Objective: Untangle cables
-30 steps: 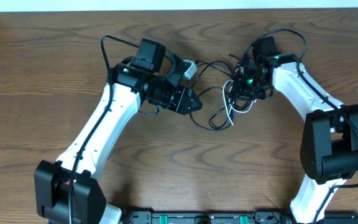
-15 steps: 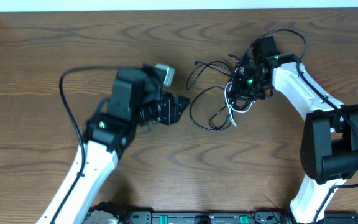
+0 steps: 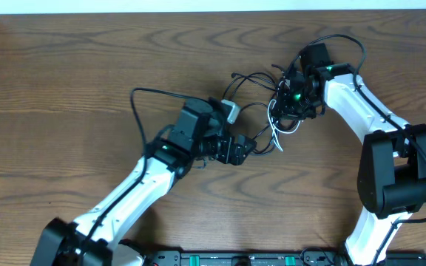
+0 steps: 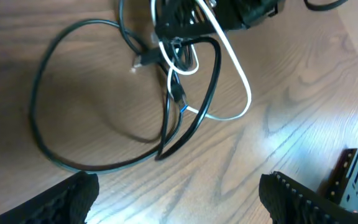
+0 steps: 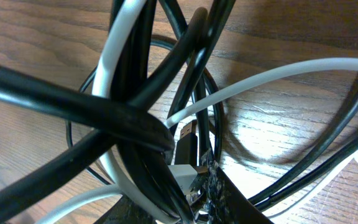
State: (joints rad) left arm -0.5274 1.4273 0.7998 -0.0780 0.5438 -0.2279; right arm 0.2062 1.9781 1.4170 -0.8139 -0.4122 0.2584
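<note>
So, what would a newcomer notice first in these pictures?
The knot of black and white cables at the upper middle of the table, with the right gripper buried in it. Next, the left gripper, wide open above the loose black loop lying beside that knot.

- table (image 3: 65, 89): brown wood, visible grain, low sheen (brighter where light falls)
- cables (image 5: 73, 102): smooth plastic sheath, black and white, slightly glossy
- arms (image 3: 124, 196): smooth white plastic shells, black matt joints
</note>
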